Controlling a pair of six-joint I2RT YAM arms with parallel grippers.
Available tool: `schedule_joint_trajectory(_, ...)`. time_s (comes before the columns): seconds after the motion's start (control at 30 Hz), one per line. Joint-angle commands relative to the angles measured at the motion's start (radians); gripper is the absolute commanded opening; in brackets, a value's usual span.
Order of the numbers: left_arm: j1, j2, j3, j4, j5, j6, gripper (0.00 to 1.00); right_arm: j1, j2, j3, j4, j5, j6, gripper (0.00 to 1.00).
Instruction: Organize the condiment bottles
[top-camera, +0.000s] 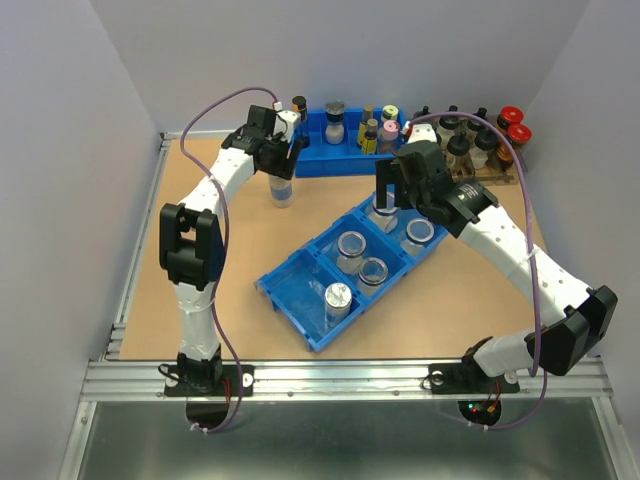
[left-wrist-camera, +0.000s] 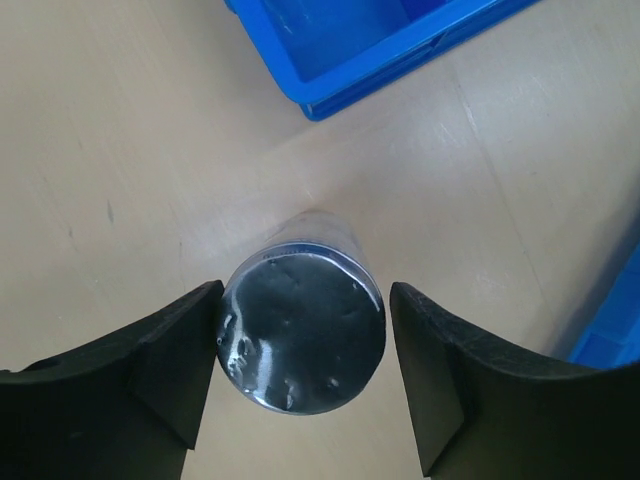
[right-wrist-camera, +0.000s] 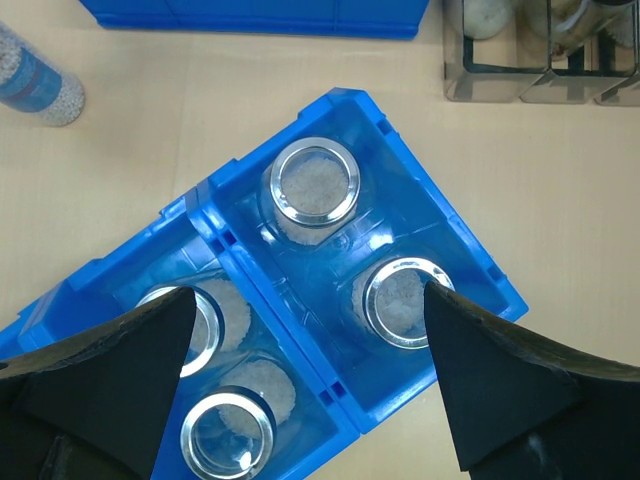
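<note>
Overhead view of a two-arm robot at a tan table (top-camera: 200, 300). In the upper left of the frame a short capped glass jar (top-camera: 283, 190) stands upright on the bare tabletop, outside the blue divided tray (top-camera: 288, 314) that sits at centre. The left gripper (left-wrist-camera: 305, 300) hangs directly over this jar. Its wrist view looks down at a slant onto the grey cap, with one black finger on each side. The jaws are parted: the finger at frame left touches or nearly touches the cap, and a thin gap shows at the other.

The tray lies down and to the right of the jar and holds five similar jars (top-camera: 350, 250), one of them silver-capped. The right gripper (right-wrist-camera: 310, 298) hovers above the tray's upper-right end with jaws spread wide, holding nothing.

The left arm is clearly the nearer one to the loose jar. The likely next move is to close on it and carry it toward the tray.
</note>
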Motion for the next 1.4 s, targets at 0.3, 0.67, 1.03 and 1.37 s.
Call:
schedule_joint_trajectory(0.3, 0.003, -0.018, -0.044, -0.012, -0.078, -0.044, 0.00, -0.016, 0.001, -0.015, 0.025, -0.002, 0.002, 1.00)
schedule_joint_trajectory(0.67, 0.000, -0.375, -0.094, -0.102, -0.218, -0.129, 0.00, -0.024, -0.007, -0.026, 0.025, 0.006, 0.007, 1.00)
schedule_joint_trajectory(1.03, -0.230, -0.716, -0.447, -0.220, -0.106, -0.307, 0.00, -0.028, 0.022, -0.015, 0.025, 0.004, 0.017, 1.00)
schedule_joint_trajectory(1.37, -0.387, -0.733, -0.528, -0.184, -0.104, -0.428, 0.00, -0.028, 0.047, 0.000, 0.025, -0.008, 0.017, 1.00)
